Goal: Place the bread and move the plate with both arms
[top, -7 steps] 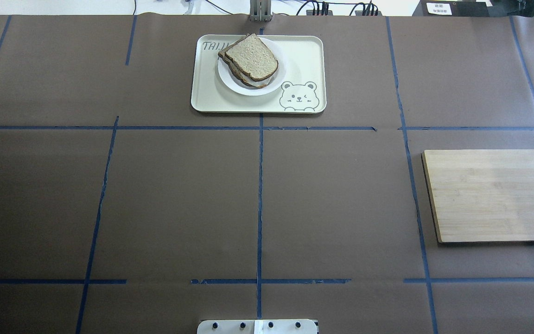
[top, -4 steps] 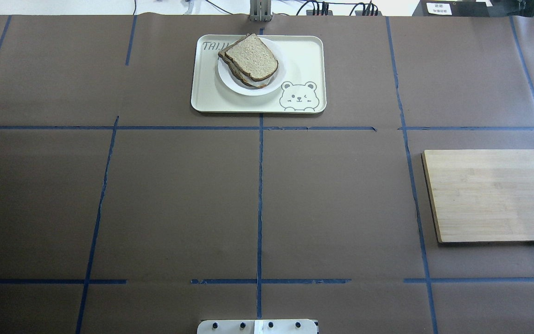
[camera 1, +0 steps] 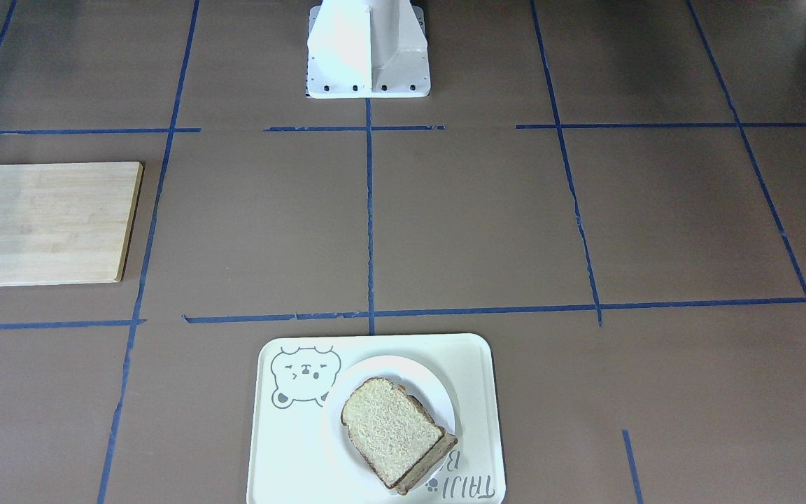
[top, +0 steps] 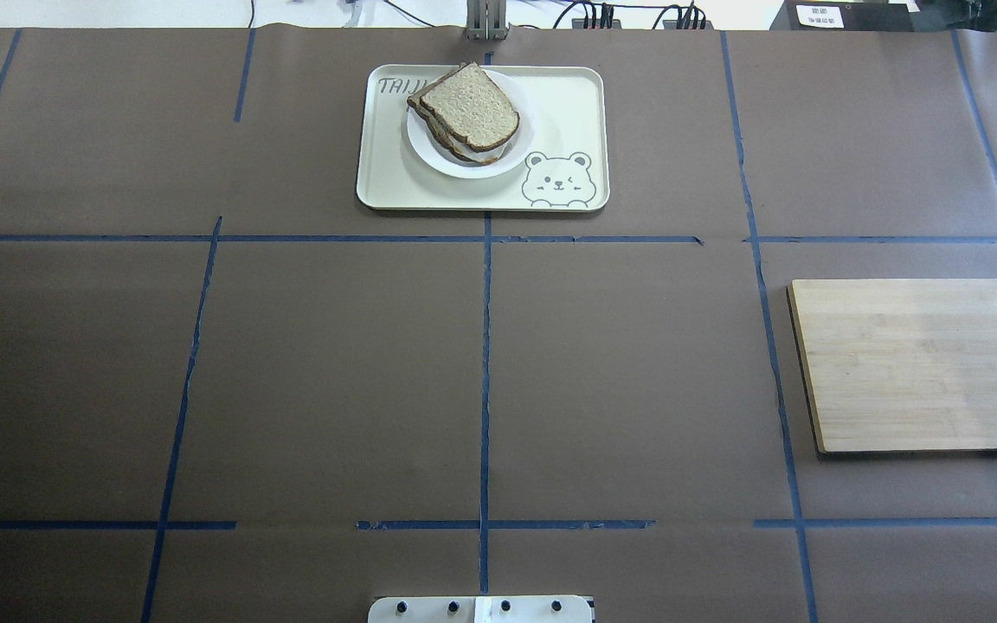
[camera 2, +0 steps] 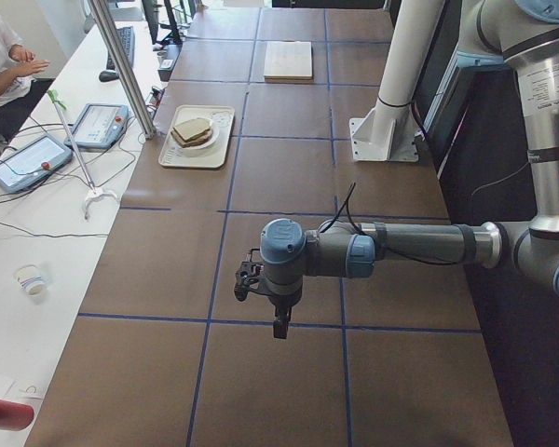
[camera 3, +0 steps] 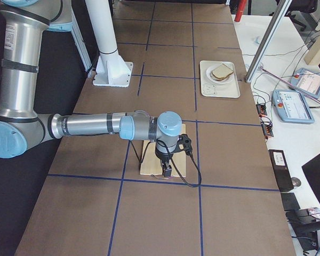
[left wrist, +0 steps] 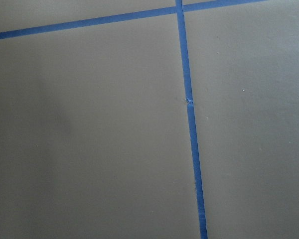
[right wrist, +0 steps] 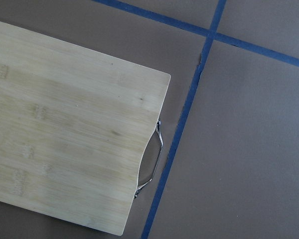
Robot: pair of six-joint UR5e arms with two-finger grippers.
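Observation:
A stack of brown bread slices (top: 470, 105) with a speckled beige top face and dark crust lies on the small white plate (top: 511, 157). The plate stands on a cream tray at the table's far middle. In the front-facing view the bread (camera 1: 389, 428) and the plate (camera 1: 438, 392) are at the bottom. My left gripper (camera 2: 279, 326) shows only in the exterior left view, hanging above bare table far from the bread. My right gripper (camera 3: 166, 172) shows only in the exterior right view, above a wooden board. I cannot tell whether either is open or shut.
The cream tray (top: 568, 104) has a bear drawing. A bamboo cutting board (top: 918, 363) with a metal handle (right wrist: 152, 164) lies on my right side. Blue tape lines cross the brown table cover. The white robot base (camera 1: 368, 49) stands at the near edge.

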